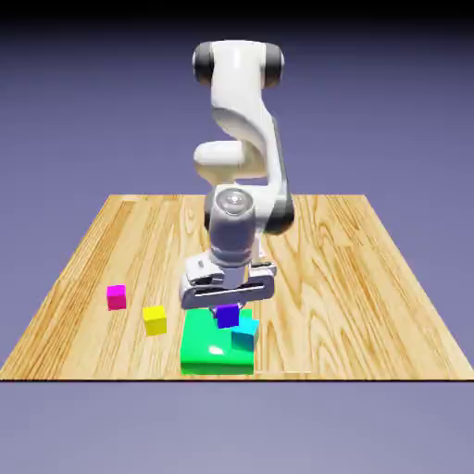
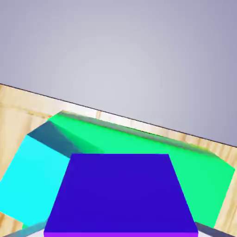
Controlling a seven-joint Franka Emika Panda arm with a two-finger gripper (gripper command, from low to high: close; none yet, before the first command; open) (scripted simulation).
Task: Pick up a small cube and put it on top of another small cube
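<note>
To stack cleanly, bring the purple cube [image 1: 227, 316] square over the cyan cube [image 1: 245, 331] before lowering and letting go. The fingers [image 1: 228, 306] are pinching the purple cube, held just above and beside the cyan one near the worktop's [image 1: 370, 278] front edge.

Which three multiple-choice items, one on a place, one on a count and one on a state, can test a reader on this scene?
1. Where is the cyan cube?
A. on the green block
B. beside the pink cube
C. at the table's far edge

2. How many small cubes are in the exterior view?
A. two
B. four
C. six

3. What is the state of the purple cube?
A. lying on the wood
B. held in the gripper
C. under the yellow cube

Key: 1 A, it rests on the green top; 2 B, pink, yellow, purple, cyan; 3 B, it sits under the hand, just above the cyan cube.
</note>
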